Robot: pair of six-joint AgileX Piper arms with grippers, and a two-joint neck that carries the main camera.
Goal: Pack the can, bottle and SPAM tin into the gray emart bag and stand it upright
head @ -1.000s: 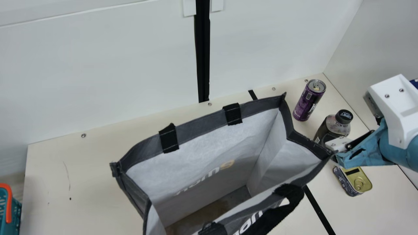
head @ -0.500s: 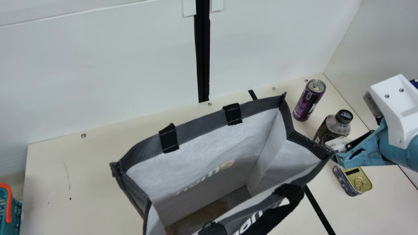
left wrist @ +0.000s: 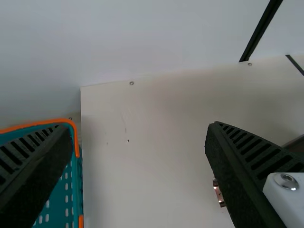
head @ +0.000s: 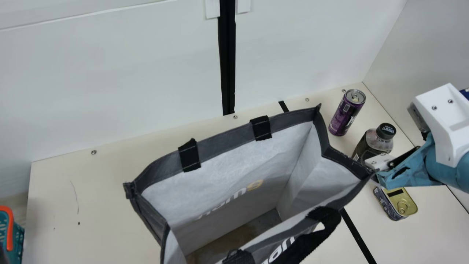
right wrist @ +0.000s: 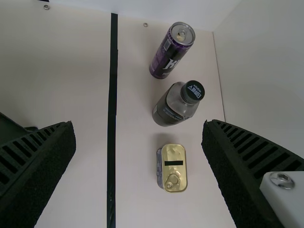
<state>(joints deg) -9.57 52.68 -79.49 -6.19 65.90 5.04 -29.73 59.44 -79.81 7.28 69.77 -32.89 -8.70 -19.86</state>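
Right of the bag (head: 224, 142) are the can (head: 345, 115), bottle (head: 374, 142) and tin (head: 401, 203). The left gripper (left wrist: 140, 127) and right gripper (right wrist: 138, 124) hold nothing, fingers apart. Carried too low, the bottle could snag the bag's rim and topple it.

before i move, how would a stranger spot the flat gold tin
Right of the open gray fabric bag, three items sit on the cream table. The nearest is the tin, flat and rectangular, unlike the tall purple can and black-capped bottle.
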